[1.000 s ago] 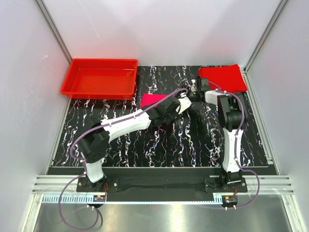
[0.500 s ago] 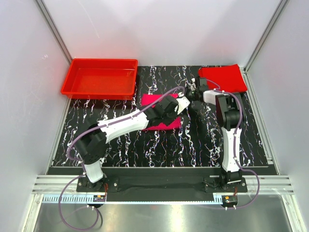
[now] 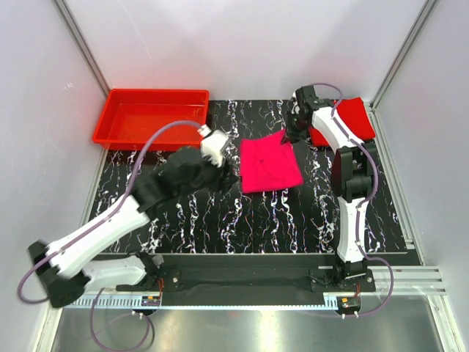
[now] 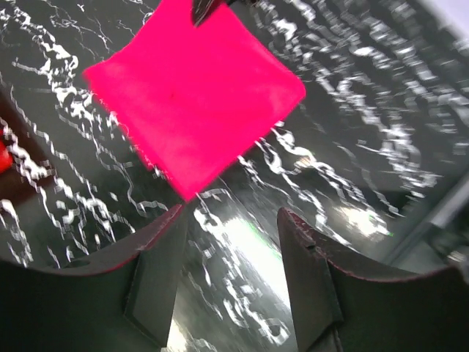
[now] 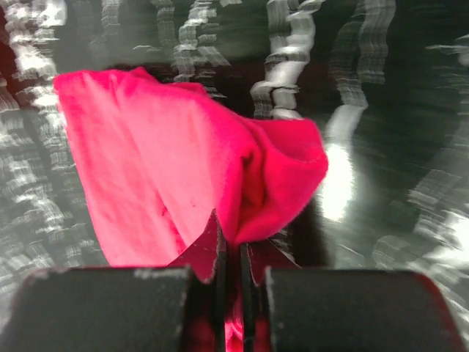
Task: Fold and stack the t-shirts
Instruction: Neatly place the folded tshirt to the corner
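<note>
You will find the magenta-pink soft cloth t-shirt lying flat as a square at mid-table. Your right gripper is clamped on its 1 o'clock corner. Your left gripper, at the shirt's 9 o'clock, stands with jaws apart, empty. The pure red cloth t-shirt lies further out at 1 o'clock.

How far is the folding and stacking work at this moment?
Done: the red t-shirt lies folded at the far right; the pink t-shirt is folded too. In hand: the right gripper pinches the pink one's corner; the left gripper is open. Left: stacking them.
</note>
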Controlling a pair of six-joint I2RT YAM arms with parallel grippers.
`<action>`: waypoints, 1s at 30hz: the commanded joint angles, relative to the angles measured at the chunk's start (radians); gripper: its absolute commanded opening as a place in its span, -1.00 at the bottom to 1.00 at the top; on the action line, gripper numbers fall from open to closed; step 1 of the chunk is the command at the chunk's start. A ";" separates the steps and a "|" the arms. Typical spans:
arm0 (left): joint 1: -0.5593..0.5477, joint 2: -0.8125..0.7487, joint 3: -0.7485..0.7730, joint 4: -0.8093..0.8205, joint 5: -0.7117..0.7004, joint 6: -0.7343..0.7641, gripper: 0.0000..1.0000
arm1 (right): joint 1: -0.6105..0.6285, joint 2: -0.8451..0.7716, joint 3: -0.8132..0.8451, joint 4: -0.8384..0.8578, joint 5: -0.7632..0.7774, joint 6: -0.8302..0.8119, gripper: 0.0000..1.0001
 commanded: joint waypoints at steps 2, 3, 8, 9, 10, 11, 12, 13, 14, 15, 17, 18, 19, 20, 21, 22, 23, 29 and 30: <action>-0.002 -0.142 -0.129 -0.027 0.024 -0.095 0.15 | 0.001 -0.050 0.201 -0.288 0.338 -0.161 -1.00; -0.002 -0.163 -0.165 -0.033 0.022 -0.098 0.16 | 0.001 -0.044 0.239 -0.318 0.376 -0.187 -1.00; 0.000 -0.214 -0.200 -0.091 -0.022 -0.092 0.16 | -0.001 -0.036 0.413 -0.372 0.560 -0.268 -1.00; 0.003 -0.216 -0.203 -0.093 -0.024 -0.086 0.16 | -0.009 -0.027 0.425 -0.370 0.570 -0.296 -1.00; 0.003 -0.216 -0.201 -0.093 -0.024 -0.083 0.16 | -0.012 -0.015 0.469 -0.373 0.568 -0.302 -1.00; 0.004 -0.207 -0.201 -0.096 -0.027 -0.081 0.16 | -0.015 0.001 0.495 -0.385 0.579 -0.330 -1.00; 0.006 -0.200 -0.198 -0.096 -0.029 -0.076 0.16 | -0.018 0.031 0.521 -0.389 0.588 -0.342 -1.00; 0.006 -0.193 -0.190 -0.095 -0.029 -0.073 0.17 | -0.025 0.042 0.560 -0.389 0.582 -0.348 -1.00; 0.008 -0.182 -0.183 -0.095 -0.032 -0.072 0.16 | -0.030 0.051 0.572 -0.372 0.576 -0.354 -1.00; 0.009 -0.158 -0.174 -0.102 -0.035 -0.070 0.16 | -0.035 0.067 0.584 -0.360 0.581 -0.359 -1.00; 0.009 -0.134 -0.151 -0.111 -0.030 -0.070 0.16 | -0.047 0.068 0.597 -0.308 0.573 -0.367 -1.00; 0.012 -0.118 -0.146 -0.108 -0.026 -0.067 0.16 | -0.050 0.059 0.594 -0.278 0.552 -0.385 -1.00; 0.012 -0.107 -0.143 -0.104 -0.024 -0.066 0.16 | -0.050 0.052 0.563 -0.245 0.538 -0.391 -1.00; 0.012 -0.101 -0.143 -0.093 -0.021 -0.061 0.16 | -0.050 0.045 0.552 -0.187 0.525 -0.400 -1.00; 0.015 -0.092 -0.140 -0.093 -0.021 -0.056 0.16 | -0.052 0.044 0.552 -0.168 0.515 -0.420 -1.00; 0.018 -0.076 -0.135 -0.090 -0.021 -0.055 0.16 | -0.052 0.051 0.578 -0.159 0.507 -0.430 -1.00; 0.021 -0.068 -0.131 -0.088 -0.018 -0.053 0.15 | -0.052 0.061 0.600 -0.155 0.502 -0.440 -1.00; 0.052 -0.036 -0.123 -0.078 0.004 -0.029 0.16 | -0.064 0.099 0.701 -0.127 0.492 -0.508 -1.00; 0.061 -0.035 -0.124 -0.078 0.007 -0.024 0.16 | -0.075 0.101 0.701 -0.123 0.489 -0.508 -1.00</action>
